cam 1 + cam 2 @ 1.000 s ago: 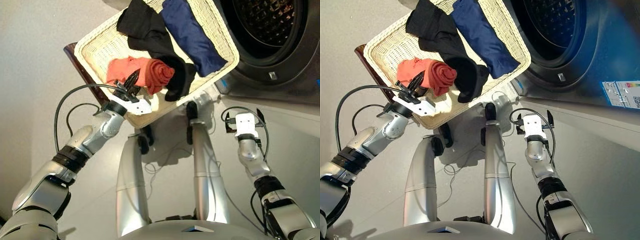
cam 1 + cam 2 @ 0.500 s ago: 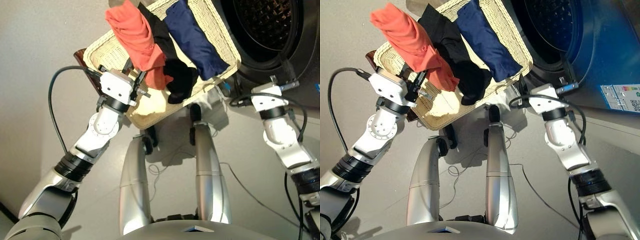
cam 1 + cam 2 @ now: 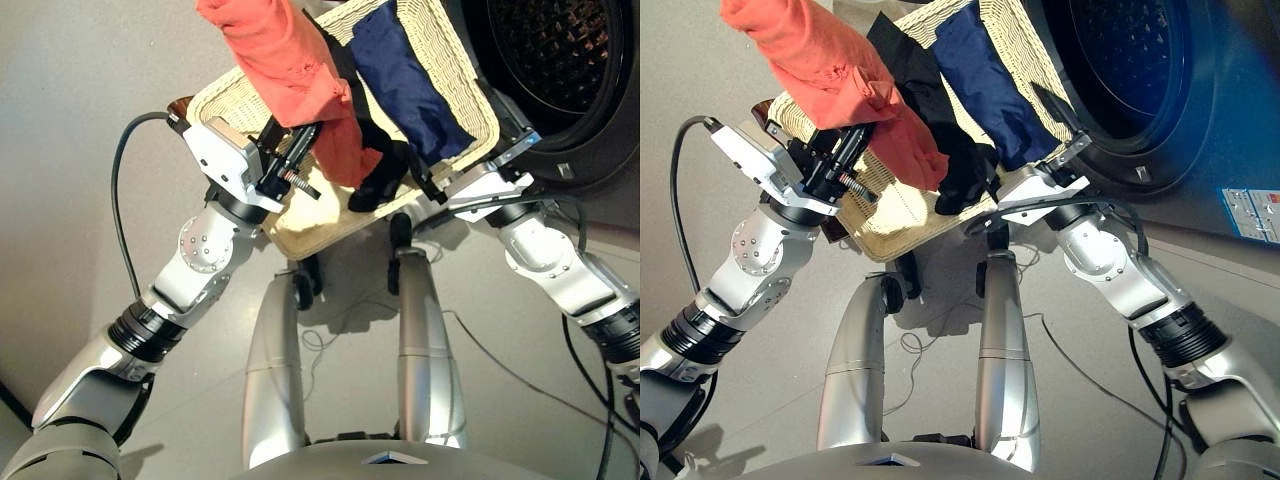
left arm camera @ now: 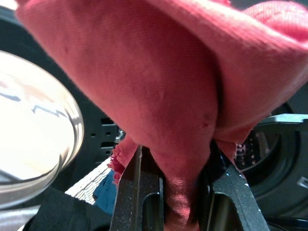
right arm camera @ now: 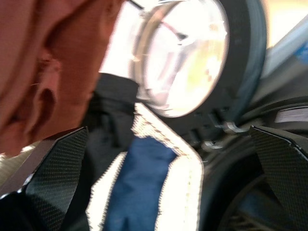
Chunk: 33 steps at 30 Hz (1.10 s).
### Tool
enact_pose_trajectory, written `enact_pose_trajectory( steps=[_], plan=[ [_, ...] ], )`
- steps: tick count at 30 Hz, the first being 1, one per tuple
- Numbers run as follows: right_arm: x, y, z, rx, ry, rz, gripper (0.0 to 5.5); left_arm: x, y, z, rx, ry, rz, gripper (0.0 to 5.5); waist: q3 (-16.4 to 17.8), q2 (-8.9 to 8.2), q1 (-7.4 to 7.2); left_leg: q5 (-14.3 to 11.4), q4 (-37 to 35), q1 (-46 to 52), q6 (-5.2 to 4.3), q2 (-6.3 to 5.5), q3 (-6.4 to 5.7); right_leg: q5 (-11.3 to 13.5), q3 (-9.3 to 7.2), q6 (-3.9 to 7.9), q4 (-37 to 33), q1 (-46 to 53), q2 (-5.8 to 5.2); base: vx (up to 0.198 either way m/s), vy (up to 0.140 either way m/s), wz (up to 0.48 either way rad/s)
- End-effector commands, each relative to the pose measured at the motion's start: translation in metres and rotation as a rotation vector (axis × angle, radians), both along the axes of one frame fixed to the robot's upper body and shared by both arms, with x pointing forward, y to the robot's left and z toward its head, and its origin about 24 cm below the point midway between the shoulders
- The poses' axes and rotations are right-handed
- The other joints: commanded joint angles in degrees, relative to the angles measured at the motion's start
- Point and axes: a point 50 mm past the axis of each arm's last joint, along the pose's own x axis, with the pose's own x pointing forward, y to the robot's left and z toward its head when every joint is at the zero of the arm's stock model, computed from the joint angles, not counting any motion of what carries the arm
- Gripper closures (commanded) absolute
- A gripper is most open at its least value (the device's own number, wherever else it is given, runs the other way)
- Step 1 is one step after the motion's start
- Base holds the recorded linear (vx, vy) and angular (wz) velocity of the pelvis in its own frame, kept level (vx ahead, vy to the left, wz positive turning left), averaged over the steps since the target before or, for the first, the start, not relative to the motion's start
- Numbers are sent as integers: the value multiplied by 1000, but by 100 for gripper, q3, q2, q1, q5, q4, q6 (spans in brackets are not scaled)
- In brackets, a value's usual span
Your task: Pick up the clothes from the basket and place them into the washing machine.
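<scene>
- Coral-red garment (image 3: 290, 75) is up in the air, hanging above the near-left part of the basket (image 3: 300, 225), pinched at its lower end by the left gripper (image 3: 290, 160), whose two black fingers (image 4: 139, 192) press a thick fold between them.
- The step in hand, as I read it, is bringing the open right gripper in to take hold of the hanging cloth: the pinch should hold firm and the cloth stay within reach of the right gripper's fingers.
- Black garment (image 3: 375, 175) lies in the basket just beside the hanging cloth, its end just inside the near rim; navy garment (image 3: 410, 80) lies flat next to it, toward the machine.
- Right gripper (image 3: 465, 165), fingers spread wide and holding nothing, hovers at the basket's near corner, right between the cloth and the drum — it has yet to take hold of the cloth.
- The round glass door (image 5: 180, 53) is open.
</scene>
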Motion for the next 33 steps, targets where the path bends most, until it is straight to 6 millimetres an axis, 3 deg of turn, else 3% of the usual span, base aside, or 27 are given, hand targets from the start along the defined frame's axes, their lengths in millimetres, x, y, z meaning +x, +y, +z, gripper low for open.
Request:
enact_pose_trajectory(
  steps=[1, 10, 18, 26, 32, 33],
  plan=[
    [-16, 20, 6, 92, 129, 245, 0, -24, -12, 11, -33, -66, -164, 550, -556, -56, 57, 227, -433, 93, -3, -74, -87, 35, -375, -202, -431, 425, -76, 0, 0, 0],
    [-2, 50, 14, 94, 279, 413, 0, -24, -26, 14, 23, -65, -252, 550, -466, -70, 150, 237, -365, 30, 14, -63, -53, 66, -395, -220, -438, 405, -50, 0, 0, 0],
    [13, 68, 8, 158, 337, 429, 0, -29, -41, 15, -7, -77, -324, 550, -410, -43, 243, 250, -318, -37, 40, -64, -38, 71, -430, -234, -392, 332, -56, 0, 0, 0],
    [24, 79, -6, 349, 444, 448, 0, -29, -50, 17, -70, -92, -337, 550, -393, -3, 274, 265, -329, -59, 62, -85, -60, 56, -449, -257, -395, 316, -50, 0, 0, 0],
    [28, 90, -24, 293, 528, 451, 0, -31, -55, 19, -75, -120, -351, 550, -382, -15, 284, 266, -309, -94, 56, -92, -80, 32, -480, -279, -369, 298, -38, 0, 0, 0],
    [31, 89, -27, 295, 528, 431, 319, -32, -56, 20, -76, -125, -357, 550, -379, -14, 285, 266, -302, -100, 57, -98, -89, 30, -482, -280, -365, 294, -36, 0, 0, 0]
  ],
)
